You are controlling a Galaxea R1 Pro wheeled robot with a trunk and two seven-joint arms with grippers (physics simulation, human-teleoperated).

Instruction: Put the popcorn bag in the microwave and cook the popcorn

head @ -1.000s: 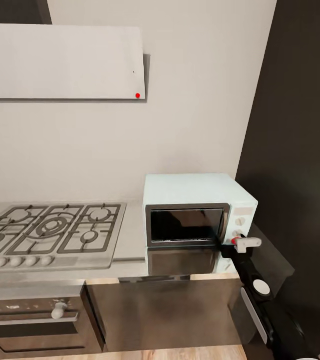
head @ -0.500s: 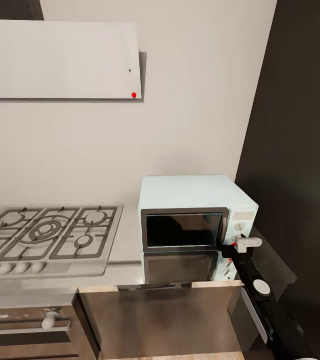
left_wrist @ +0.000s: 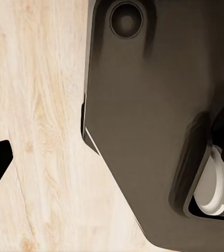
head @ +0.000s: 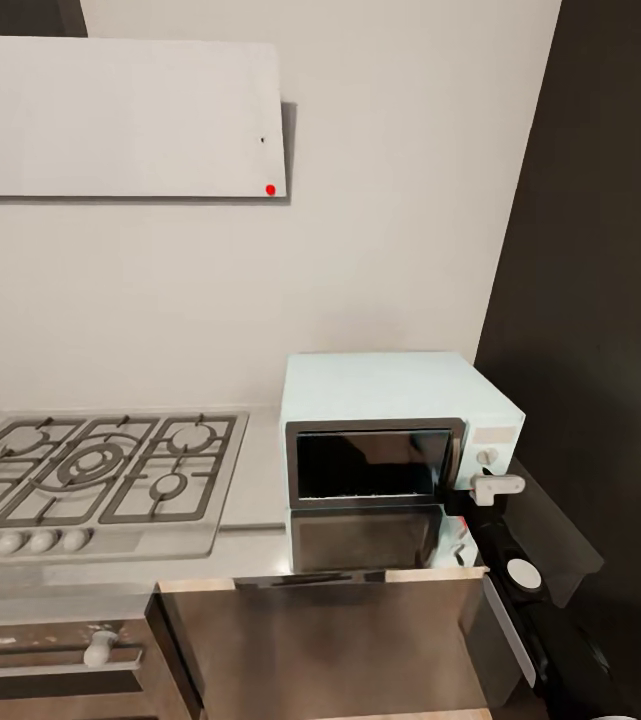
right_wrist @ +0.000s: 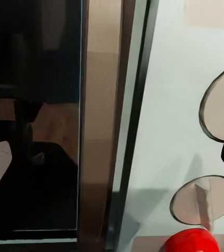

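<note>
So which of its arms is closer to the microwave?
The right. Its gripper is at the microwave's knob panel; the left wrist view looks down at wooden floor, away from it.

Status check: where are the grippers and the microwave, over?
Right gripper at microwave control panel, by the knobs; jaw state unclear. Door looks closed. Left gripper aimed at wood floor. Gas hob left of microwave.
</note>
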